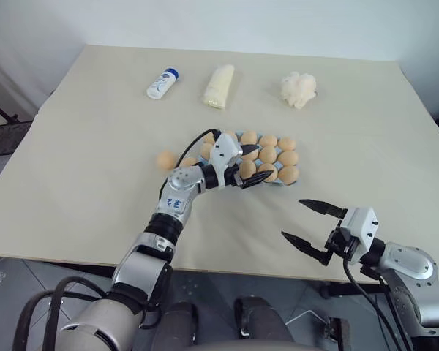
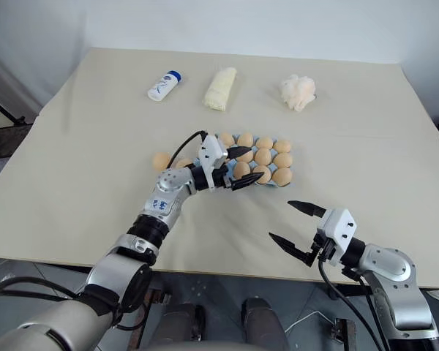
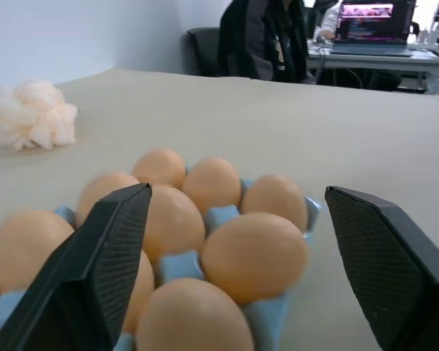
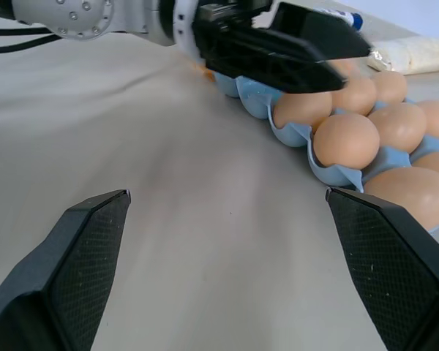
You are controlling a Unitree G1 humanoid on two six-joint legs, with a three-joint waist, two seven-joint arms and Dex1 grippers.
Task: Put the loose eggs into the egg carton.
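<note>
A: Head views. The left gripper [image 1: 252, 167] hangs over the near-left part of the carton [image 1: 276, 183], its fingers spread with nothing between them. One loose egg [image 1: 165, 160] lies on the table [image 1: 88, 146] just left of the carton; a second seems to sit behind the arm, but I cannot be sure.

B: And the right gripper [image 1: 312, 223]?

A: It is near the table's front edge, well apart from the carton, jaws wide and empty. A bottle [image 1: 162, 83], a cloth roll [image 1: 219, 85] and a fluffy lump [image 1: 298, 88] lie along the far side, none in the way.

B: Left wrist view?

A: The two fingers [image 3: 95, 278] frame eggs seated in blue cups; no egg sits between the pads. A person sits at a desk behind the table.

B: Right wrist view?

A: The open right fingertips [image 4: 80, 256] frame bare table, with the carton's near corner [image 4: 329, 172] and the left gripper [image 4: 318, 55] above it.

B: How is the step best done?

A: Judging by the open jaws over the cups, an egg looks just released. Lift straight up before swinging left, so no finger nudges seated eggs, then straddle the loose egg along its narrow axis and close gently.
</note>
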